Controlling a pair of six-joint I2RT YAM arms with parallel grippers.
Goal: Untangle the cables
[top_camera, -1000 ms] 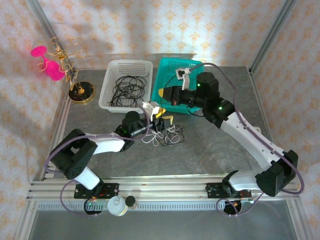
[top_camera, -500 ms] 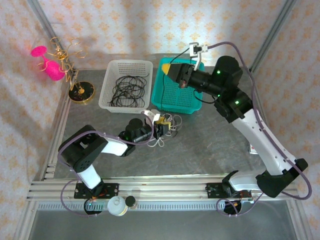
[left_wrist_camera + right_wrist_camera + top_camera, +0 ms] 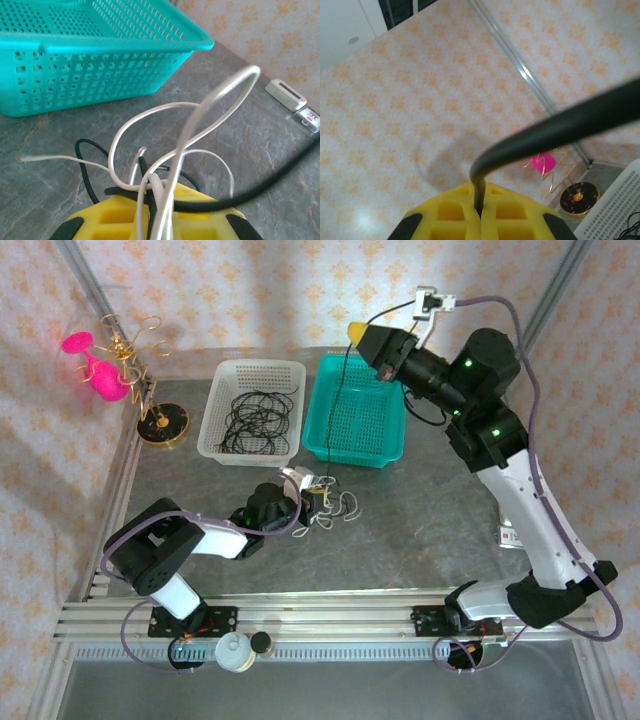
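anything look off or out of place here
Nothing is spilled or broken. One odd sight: the black cable is strung through mid-air, running from the tangle with the whitish cable at the left tool up to the raised right tool near the teal basket.

The teal basket (image 3: 100,65) is cropped at the left wrist view's top and left edges; in front of it the whitish cable (image 3: 220,92) blurs at its loop and vanishes between the fingers of the left gripper (image 3: 159,212), themselves cut by the bottom edge. Right of the basket the black cable (image 3: 280,172) runs off the picture. From above, the tangle (image 3: 335,506) just before the basket is too small to sort.
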